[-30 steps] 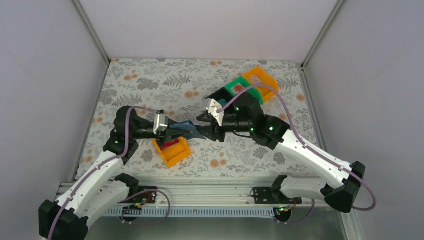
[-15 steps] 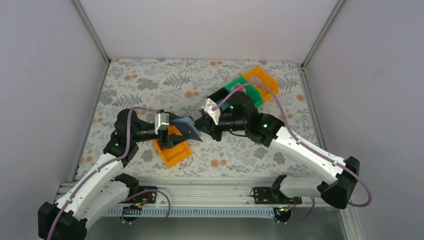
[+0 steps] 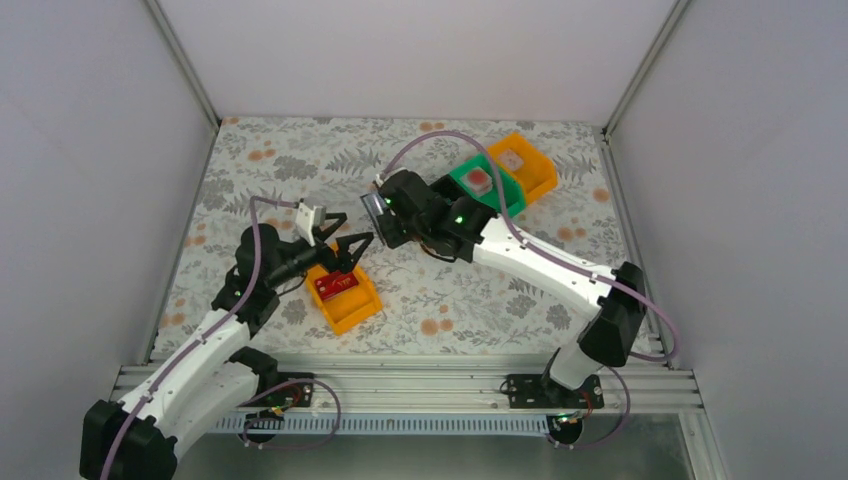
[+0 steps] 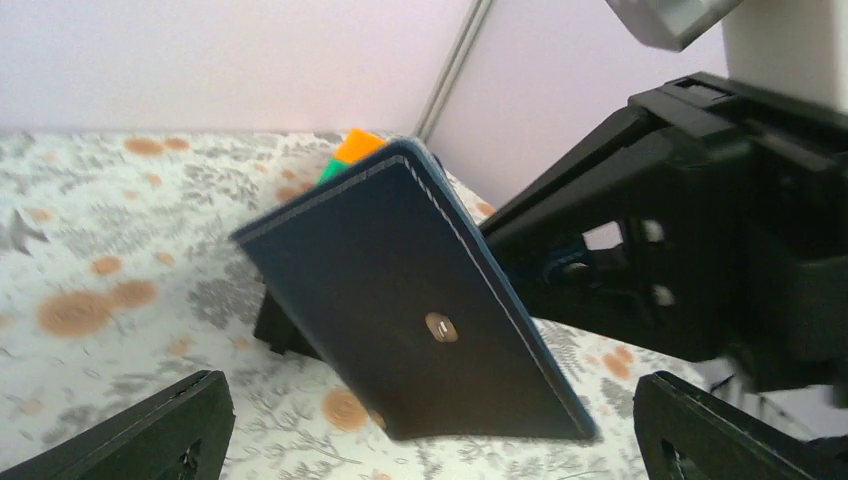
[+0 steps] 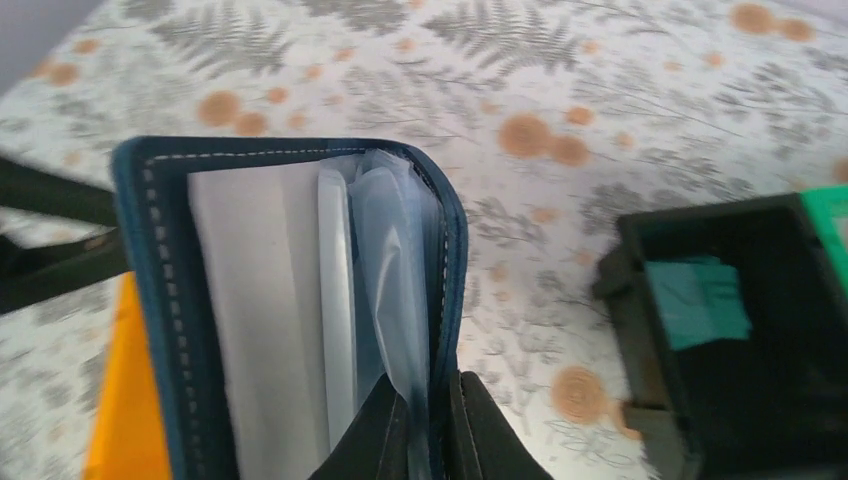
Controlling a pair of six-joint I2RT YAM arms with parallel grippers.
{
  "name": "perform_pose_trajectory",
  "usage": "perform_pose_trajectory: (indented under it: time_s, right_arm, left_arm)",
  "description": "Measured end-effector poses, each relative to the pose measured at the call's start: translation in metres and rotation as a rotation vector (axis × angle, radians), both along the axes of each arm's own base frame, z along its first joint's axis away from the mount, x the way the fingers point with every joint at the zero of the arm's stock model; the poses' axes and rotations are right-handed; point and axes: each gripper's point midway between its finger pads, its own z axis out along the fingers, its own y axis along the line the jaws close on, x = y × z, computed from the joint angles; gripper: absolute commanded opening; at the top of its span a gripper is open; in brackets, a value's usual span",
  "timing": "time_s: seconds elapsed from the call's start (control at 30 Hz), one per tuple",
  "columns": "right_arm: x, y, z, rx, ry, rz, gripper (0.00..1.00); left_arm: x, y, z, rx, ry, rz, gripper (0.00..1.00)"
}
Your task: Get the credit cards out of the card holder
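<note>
The card holder (image 4: 410, 300), a dark navy wallet with a snap stud, hangs tilted above the table. My right gripper (image 5: 432, 425) is shut on one cover and a clear sleeve at its lower edge. In the right wrist view the card holder (image 5: 290, 300) gapes open, showing pale sleeves and a whitish card edge (image 5: 335, 290). My left gripper (image 4: 430, 440) stands wide open just short of the wallet, touching nothing. From above, the left gripper (image 3: 345, 240) hovers by a red credit card (image 3: 335, 285), and the right gripper (image 3: 378, 213) is to its right.
The red card lies in a near orange bin (image 3: 352, 308). A black bin (image 5: 760, 400) holds a teal card (image 5: 697, 300). Behind it stand a green bin (image 3: 497, 195) and a far orange bin (image 3: 538, 172), each with a small pinkish item. Frame posts border the patterned table.
My left gripper has opened, let go of the card holder and moved away from the bases. The right gripper, now shut on the holder, has carried it farther from the bases.
</note>
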Motion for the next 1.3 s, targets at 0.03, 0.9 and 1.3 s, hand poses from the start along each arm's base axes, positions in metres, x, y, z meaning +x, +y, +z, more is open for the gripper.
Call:
perform_pose_trajectory:
  time_s: [0.03, 0.9, 1.3]
  right_arm:
    - [0.005, -0.005, -0.004, -0.019, -0.007, -0.047, 0.04]
    - [-0.018, 0.03, 0.005, -0.015, -0.06, 0.09, 0.04]
    - [-0.051, 0.01, 0.027, 0.091, -0.084, 0.218, 0.04]
  left_arm:
    - [-0.001, -0.001, -0.002, -0.024, 0.036, 0.003, 1.0]
    - [0.013, 0.016, -0.01, -0.179, 0.223, 0.116, 1.0]
    - [0.018, 0.032, -0.026, -0.178, 0.302, 0.201, 0.64]
